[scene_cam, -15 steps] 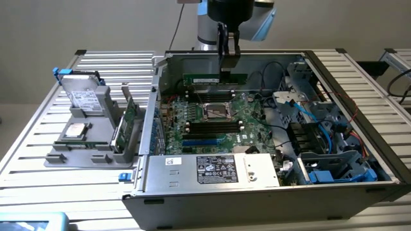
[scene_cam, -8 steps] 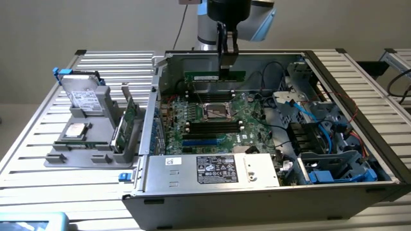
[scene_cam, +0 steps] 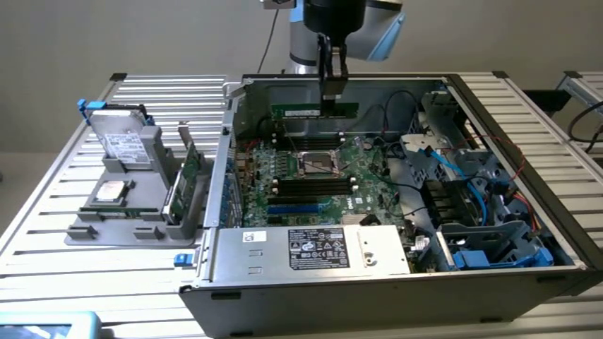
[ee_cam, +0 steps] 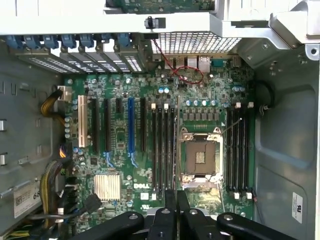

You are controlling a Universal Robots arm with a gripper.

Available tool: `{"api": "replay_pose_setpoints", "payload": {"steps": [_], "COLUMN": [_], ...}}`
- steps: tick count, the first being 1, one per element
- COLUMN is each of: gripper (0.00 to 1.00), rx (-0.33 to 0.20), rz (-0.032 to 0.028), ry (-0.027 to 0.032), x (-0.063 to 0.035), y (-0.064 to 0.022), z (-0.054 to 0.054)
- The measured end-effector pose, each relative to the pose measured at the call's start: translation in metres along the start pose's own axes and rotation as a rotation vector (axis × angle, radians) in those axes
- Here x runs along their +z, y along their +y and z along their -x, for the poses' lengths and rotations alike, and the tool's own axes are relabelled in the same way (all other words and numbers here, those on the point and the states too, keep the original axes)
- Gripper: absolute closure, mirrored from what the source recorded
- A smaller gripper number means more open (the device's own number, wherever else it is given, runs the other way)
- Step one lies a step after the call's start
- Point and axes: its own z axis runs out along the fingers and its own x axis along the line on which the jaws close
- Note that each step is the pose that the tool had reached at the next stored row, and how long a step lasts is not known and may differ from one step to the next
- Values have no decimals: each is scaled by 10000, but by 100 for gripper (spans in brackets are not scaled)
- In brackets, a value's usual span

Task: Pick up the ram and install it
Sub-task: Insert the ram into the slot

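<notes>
In the exterior view, the black end effector [scene_cam: 332, 101] is pinched narrowly on the top edge of the long, thin green circuit-board ram stick [scene_cam: 301, 111]. The ram hangs raised on the near side of the square silver processor socket [scene_cam: 318, 164], its long axis parallel to the long black memory slots [scene_cam: 311, 186] near that socket. In the wrist view, the end effector's [ee_cam: 170, 202] closed tips sit just beside the socket [ee_cam: 200, 157], in line with the adjacent slots [ee_cam: 161, 150].

The gripper [scene_cam: 332, 103] pinches the ram [scene_cam: 296, 111] by its upper edge. The ram hangs level, it seems, above the motherboard [scene_cam: 311, 185] inside the open computer case [scene_cam: 377, 286].
</notes>
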Motion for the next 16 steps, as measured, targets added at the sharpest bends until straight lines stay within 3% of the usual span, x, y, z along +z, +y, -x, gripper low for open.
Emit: {"api": "replay_pose_setpoints", "payload": {"steps": [9,16], "gripper": [87,87], "rx": [-13,-14], "rz": [-1,2], "ry": [11,40], "x": [146,178], "y": [4,5], "z": [18,-9]}}
